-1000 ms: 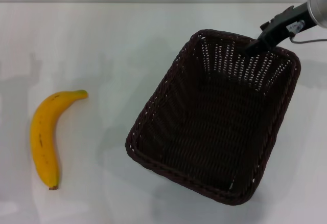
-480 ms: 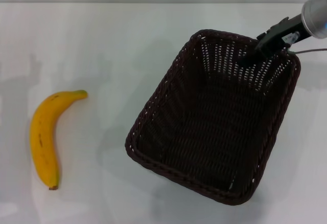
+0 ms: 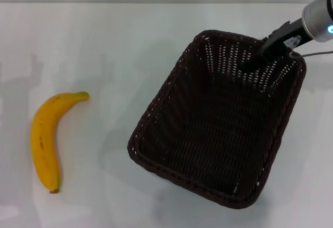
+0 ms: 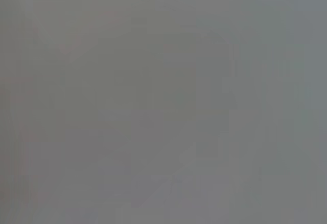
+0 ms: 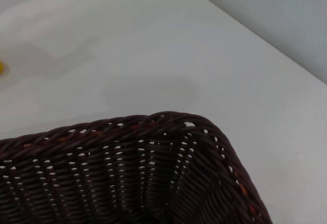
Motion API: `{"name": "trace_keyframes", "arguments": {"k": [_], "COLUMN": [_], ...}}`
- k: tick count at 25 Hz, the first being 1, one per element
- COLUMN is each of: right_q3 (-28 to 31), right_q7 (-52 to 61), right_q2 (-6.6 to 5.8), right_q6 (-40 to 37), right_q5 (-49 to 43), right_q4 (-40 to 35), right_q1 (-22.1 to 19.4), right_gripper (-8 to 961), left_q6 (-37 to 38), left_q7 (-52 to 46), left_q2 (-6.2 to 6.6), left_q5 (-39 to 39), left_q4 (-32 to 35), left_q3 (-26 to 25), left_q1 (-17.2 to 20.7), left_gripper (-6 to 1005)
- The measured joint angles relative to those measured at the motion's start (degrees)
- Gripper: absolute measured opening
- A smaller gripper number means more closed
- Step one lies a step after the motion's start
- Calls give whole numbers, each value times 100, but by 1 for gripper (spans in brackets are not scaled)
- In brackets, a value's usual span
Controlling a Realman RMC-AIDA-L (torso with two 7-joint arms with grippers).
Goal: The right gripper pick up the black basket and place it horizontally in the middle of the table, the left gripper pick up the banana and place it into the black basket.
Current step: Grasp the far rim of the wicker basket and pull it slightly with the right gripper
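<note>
Black fingers of the right gripper [image 3: 256, 57] are reached inside the black basket [image 3: 218, 134] at its far wall; their spread cannot be told.

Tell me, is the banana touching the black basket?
Apart. The head view shows the banana lying on the table with a wide strip of bare white tabletop between it and the black basket.

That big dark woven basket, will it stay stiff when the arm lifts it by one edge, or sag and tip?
The black basket looks tightly woven with a braided rim, so probably stiff. Its open-weave walls suggest it is light. Gripped at the far rim by the right gripper, it would likely hang tilted.
</note>
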Motion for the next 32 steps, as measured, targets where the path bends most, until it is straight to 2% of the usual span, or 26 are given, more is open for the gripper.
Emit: {"name": "trace_keyframes", "arguments": {"k": [13, 22, 32], "right_q3": [-65, -55, -62], "right_q7": [-279, -891, -1238], "right_q2": [-10, -135, -40], "right_q6": [-4, -23, -91], "right_q5": [-63, -144, -331], "right_q4": [-282, -379, -675], "right_q1": [188, 321, 404], "right_gripper": [854, 852, 849], "left_q6": [-9, -9, -9], "left_q7": [0, -32, -261], "left_q2": [0, 0, 0], "left_q5": [-8, -9, 249], "left_q4": [-2, -2, -126], "left_q3": [0, 3, 18], "left_q1": [3, 8, 5], "left_gripper": [884, 884, 884]}}
